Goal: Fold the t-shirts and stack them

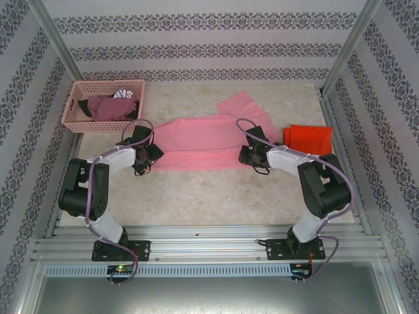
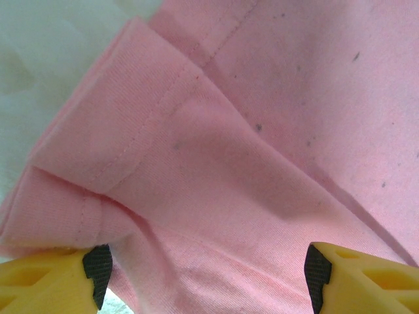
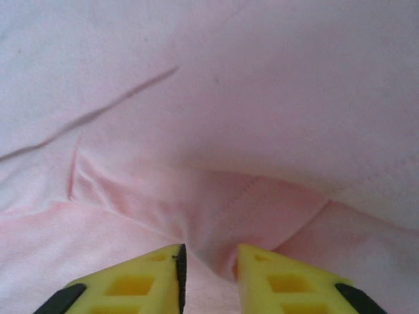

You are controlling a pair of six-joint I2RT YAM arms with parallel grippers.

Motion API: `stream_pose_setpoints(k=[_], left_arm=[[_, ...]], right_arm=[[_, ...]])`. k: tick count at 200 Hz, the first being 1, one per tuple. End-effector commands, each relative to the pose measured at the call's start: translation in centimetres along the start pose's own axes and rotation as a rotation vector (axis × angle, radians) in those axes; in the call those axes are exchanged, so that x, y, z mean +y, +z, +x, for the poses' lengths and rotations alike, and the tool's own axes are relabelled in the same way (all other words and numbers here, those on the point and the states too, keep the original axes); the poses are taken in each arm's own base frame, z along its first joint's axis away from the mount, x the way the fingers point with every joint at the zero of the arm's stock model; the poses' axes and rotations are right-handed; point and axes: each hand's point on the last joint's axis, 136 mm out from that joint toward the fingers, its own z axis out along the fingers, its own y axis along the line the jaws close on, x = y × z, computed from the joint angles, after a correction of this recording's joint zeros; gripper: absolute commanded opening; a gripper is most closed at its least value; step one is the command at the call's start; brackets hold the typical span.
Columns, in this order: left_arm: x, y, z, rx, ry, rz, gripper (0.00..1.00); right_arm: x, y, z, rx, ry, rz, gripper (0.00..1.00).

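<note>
Top view: a light salmon-pink cotton t-shirt (image 1: 196, 140) lies spread across the middle of the pale table (image 1: 216, 196), one sleeve reaching toward the far edge. A bright orange-red cotton t-shirt (image 1: 311, 139) lies folded flat at the right edge, apart from the pink one. A pink plastic lattice basket (image 1: 108, 83) stands in the far left corner and holds a maroon garment (image 1: 105, 108) and a dark one with white print. The left gripper (image 1: 147, 157) sits at the pink t-shirt's left end. The right gripper (image 1: 252, 157) sits at its near right corner.

Left wrist view: the yellow jaws stand wide apart, straddling a stitched, doubled-over hem of the pink t-shirt; they are open and grip nothing.

Right wrist view: the yellow jaws are drawn close together, with a raised fold of the pink t-shirt at their tips, not yet pinched.
</note>
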Motion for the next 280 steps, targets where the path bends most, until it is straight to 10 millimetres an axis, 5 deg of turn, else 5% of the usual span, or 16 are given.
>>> stream_pose_setpoints(k=[1,41,66,100,140,165,202,280], left_arm=[[0.6,0.8,0.5,0.012,0.01,-0.022,0.78],[0.5,0.8,0.4,0.012,0.013,-0.015,0.78],[0.5,0.6,0.5,0.014,0.02,-0.016,0.78],[1.0,0.4,0.4,0.0,0.022,-0.024,0.78],[0.8,0.6,0.5,0.011,0.019,-0.015,0.78],[0.8,0.5,0.5,0.008,0.024,-0.015,0.78],[1.1,0.3,0.5,0.004,0.026,-0.021,0.78],[0.4,-0.2,0.2,-0.002,0.029,0.0,0.78]], right_arm=[[0.1,-0.3,-0.9,-0.008,-0.003,0.028,0.18],[0.4,-0.3,-1.8,-0.014,-0.013,0.028,0.0],[0.3,-0.6,-2.0,-0.015,-0.009,0.036,0.0],[-1.2,-0.7,-0.6,-0.003,-0.006,0.08,0.3],[-1.9,0.5,1.2,0.044,-0.004,0.106,0.34],[-1.6,1.1,1.2,0.059,-0.01,0.105,0.28],[-0.4,0.4,0.1,0.037,-0.027,0.086,0.0],[1.5,-1.4,-5.8,-0.088,-0.085,0.069,0.0]])
